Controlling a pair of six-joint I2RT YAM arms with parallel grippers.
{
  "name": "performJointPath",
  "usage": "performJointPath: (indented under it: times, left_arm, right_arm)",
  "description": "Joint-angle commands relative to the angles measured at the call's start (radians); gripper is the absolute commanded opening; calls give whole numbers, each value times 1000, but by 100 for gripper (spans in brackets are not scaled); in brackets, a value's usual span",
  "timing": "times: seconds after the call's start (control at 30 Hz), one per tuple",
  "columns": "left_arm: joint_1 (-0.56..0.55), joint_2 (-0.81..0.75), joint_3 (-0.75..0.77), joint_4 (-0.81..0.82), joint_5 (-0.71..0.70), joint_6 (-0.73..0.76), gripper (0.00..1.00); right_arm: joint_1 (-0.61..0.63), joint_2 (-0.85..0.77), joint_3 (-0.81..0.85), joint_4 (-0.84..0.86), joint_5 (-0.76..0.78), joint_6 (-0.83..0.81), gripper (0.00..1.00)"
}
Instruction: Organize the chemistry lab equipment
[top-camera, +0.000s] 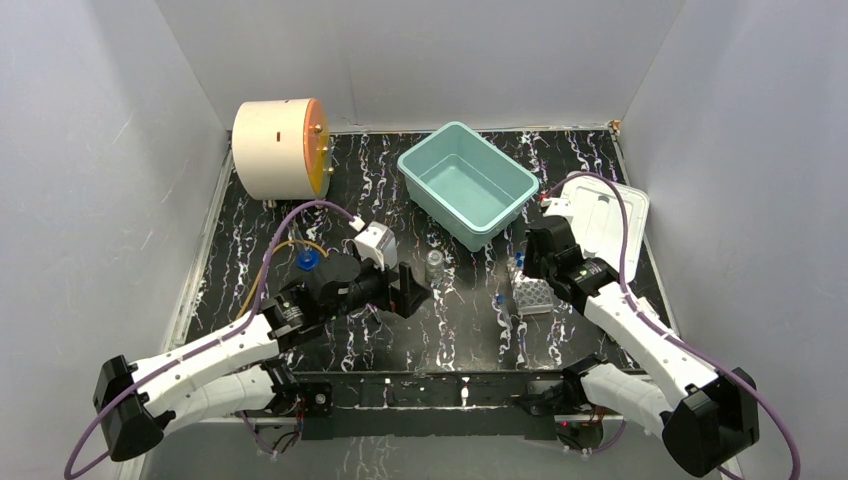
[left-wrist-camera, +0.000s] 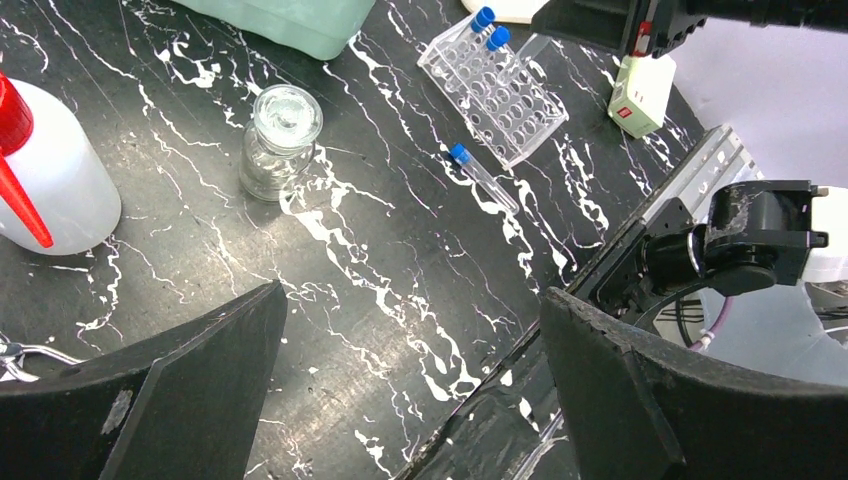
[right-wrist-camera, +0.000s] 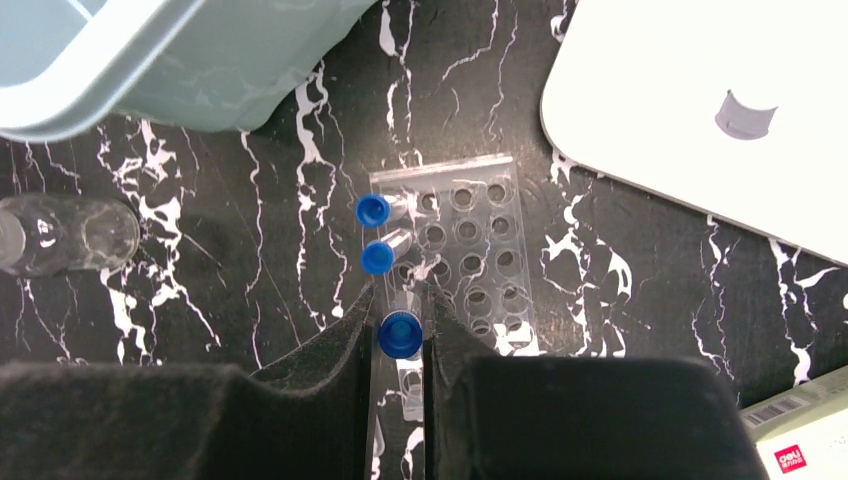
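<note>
Pads (right-wrist-camera: 340, 360) of right gripper (right-wrist-camera: 398, 300) pinching blue-capped tube (right-wrist-camera: 400, 335) over clear tube rack (right-wrist-camera: 480, 250); left gripper (left-wrist-camera: 410, 310) wide open, empty, near glass vial (left-wrist-camera: 280, 140).

Bright, even overhead light — soft shadows, faint sheen on the black tabletop (left-wrist-camera: 400, 330); all 3 views fairly sharp.

Clear tube rack (right-wrist-camera: 470, 250) toward right edge of surface (top-camera: 400, 345), two blue-capped tubes (right-wrist-camera: 372, 210) inside. Third tube (right-wrist-camera: 400, 335) cap-up above; fourth tube (left-wrist-camera: 483, 178) flat alongside.
</note>
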Motion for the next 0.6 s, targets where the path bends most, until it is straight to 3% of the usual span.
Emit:
performJointPath:
  times: [0.0, 0.57]
  left_arm:
    - [3, -56, 2, -1, -13, -1, 98]
    - [3, -59, 5, -5, -15, -7, 98]
  right_arm:
    - [-6, -58, -25, 64, -22, -23, 17]
    - [-8, -60, -90, 135, -39, -19, 16]
